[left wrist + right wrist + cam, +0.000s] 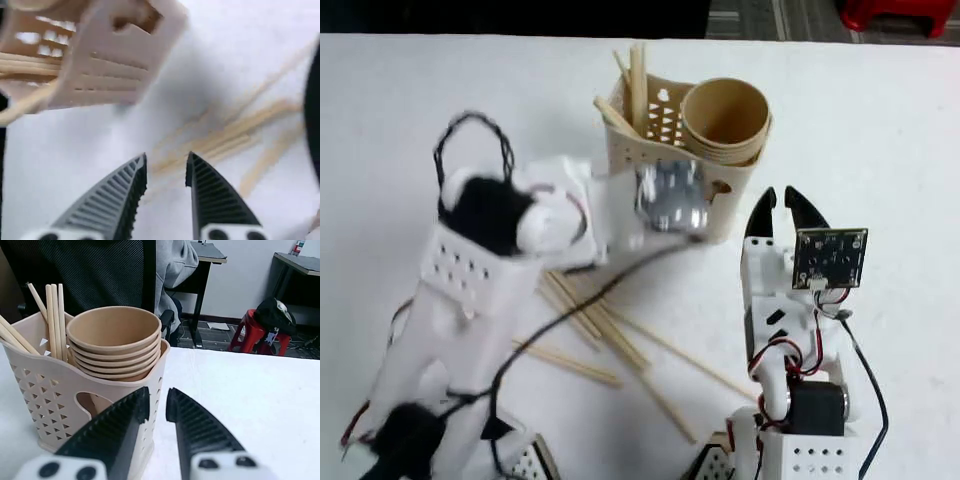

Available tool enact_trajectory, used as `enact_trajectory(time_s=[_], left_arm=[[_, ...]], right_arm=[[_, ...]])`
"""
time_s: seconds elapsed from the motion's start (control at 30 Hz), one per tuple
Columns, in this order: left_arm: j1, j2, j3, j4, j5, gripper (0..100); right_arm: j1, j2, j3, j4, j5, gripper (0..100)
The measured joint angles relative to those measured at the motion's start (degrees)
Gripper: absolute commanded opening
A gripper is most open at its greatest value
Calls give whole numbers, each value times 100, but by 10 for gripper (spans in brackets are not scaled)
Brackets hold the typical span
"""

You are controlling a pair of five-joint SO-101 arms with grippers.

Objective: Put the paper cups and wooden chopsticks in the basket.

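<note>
Paper cups (114,337) stand just past my right gripper (157,407), whose two dark fingers are a narrow gap apart with nothing between them. From the high view that right gripper sits on the table side of the basket (632,160), close to its wall but not touching it as far as I can tell. The cups are nested in one stack, upright, in the basket's compartment nearer this gripper. Beside them in the other compartment I see the upright chopsticks (52,315), several leaning against the rim and poking above it. My left gripper (166,157) hangs over the white table (880,130) with its ribbed fingers parted and empty. Right beneath and beyond its tips lie the loose chopsticks (240,135), a scattered bundle flat on the tabletop. In the high view these loose chopsticks fan out in front of the basket, between the two arms, some crossing one another. The left arm stretches over them toward the basket's front wall.
</note>
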Motion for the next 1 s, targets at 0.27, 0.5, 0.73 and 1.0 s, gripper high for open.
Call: enact_trajectory(time_s=[0.27,0.5,0.73,1.0], left_arm=[[-26,-1679,3807,-1503,-686,221],[-255,-1776,6180,-3042,-888,239],[-281,-1538,6866,-3912,-1152,238],[-378,484,5837,-4281,-1169,186]], right_arm=[[0,0,0,0,0,88],[0,0,0,0,0,106],[0,0,0,0,0,108],[0,0,0,0,0,108]])
